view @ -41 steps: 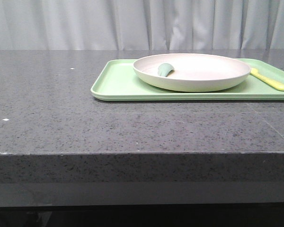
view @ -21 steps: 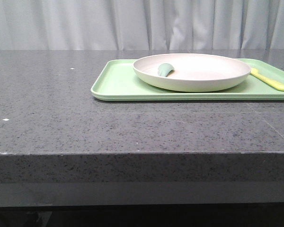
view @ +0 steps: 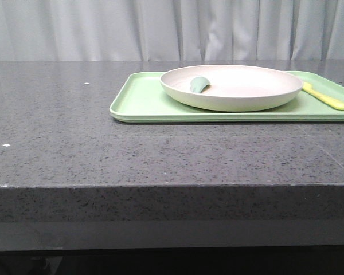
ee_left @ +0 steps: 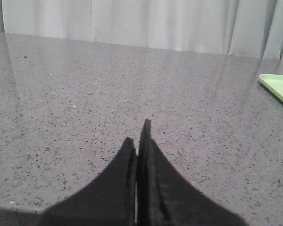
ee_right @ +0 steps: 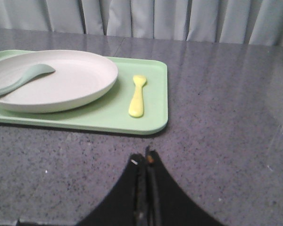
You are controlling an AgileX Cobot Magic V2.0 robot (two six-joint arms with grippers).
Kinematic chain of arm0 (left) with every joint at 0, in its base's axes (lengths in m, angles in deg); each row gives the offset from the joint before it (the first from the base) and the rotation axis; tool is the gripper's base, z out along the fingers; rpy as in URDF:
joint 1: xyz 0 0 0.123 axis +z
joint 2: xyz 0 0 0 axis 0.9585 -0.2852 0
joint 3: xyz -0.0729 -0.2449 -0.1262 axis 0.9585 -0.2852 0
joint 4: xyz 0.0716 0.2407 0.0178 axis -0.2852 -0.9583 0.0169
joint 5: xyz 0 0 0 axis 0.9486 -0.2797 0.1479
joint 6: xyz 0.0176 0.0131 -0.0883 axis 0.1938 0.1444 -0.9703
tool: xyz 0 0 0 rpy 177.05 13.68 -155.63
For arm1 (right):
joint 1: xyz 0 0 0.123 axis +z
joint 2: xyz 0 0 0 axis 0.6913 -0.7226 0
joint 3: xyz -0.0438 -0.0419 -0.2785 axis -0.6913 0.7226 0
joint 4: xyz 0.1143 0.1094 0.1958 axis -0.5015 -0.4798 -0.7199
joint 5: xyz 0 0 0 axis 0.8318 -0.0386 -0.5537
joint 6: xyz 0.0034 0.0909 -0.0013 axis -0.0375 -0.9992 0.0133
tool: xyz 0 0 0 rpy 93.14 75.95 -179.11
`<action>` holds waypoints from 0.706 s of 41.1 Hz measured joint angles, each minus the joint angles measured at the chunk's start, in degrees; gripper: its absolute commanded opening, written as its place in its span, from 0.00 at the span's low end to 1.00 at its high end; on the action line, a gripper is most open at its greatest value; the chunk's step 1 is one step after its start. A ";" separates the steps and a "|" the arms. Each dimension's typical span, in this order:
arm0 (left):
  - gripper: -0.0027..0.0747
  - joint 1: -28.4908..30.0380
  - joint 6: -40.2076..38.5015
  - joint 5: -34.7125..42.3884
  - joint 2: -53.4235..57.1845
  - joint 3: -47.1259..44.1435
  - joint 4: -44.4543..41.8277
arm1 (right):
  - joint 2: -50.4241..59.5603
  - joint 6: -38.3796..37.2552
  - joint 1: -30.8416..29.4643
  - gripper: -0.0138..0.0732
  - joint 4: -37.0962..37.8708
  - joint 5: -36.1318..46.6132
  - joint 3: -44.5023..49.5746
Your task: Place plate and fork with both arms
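Note:
The cream plate (view: 232, 87) lies on the light green tray (view: 140, 103) at the back right of the table. It also shows in the right wrist view (ee_right: 56, 80). The pale yellow fork (view: 325, 97) lies on the tray just right of the plate, also seen in the right wrist view (ee_right: 137, 95). My left gripper (ee_left: 137, 136) is shut and empty over bare table, left of the tray's corner (ee_left: 279, 87). My right gripper (ee_right: 144, 157) is shut and empty over the table, just in front of the tray's near edge. Neither gripper shows in the front view.
A muted green spoon (view: 199, 84) rests in the plate, also visible in the right wrist view (ee_right: 20, 81). The dark speckled stone table (view: 74, 137) has its front edge close to the camera. Grey curtains (view: 172, 28) hang behind the table.
The front view has shifted very slightly to the left. The plate, fork and tray lie as before.

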 measured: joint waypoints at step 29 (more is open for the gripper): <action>0.01 0.00 0.00 0.10 0.00 0.00 0.00 | 6.25 -0.52 0.00 0.02 -0.37 0.57 7.37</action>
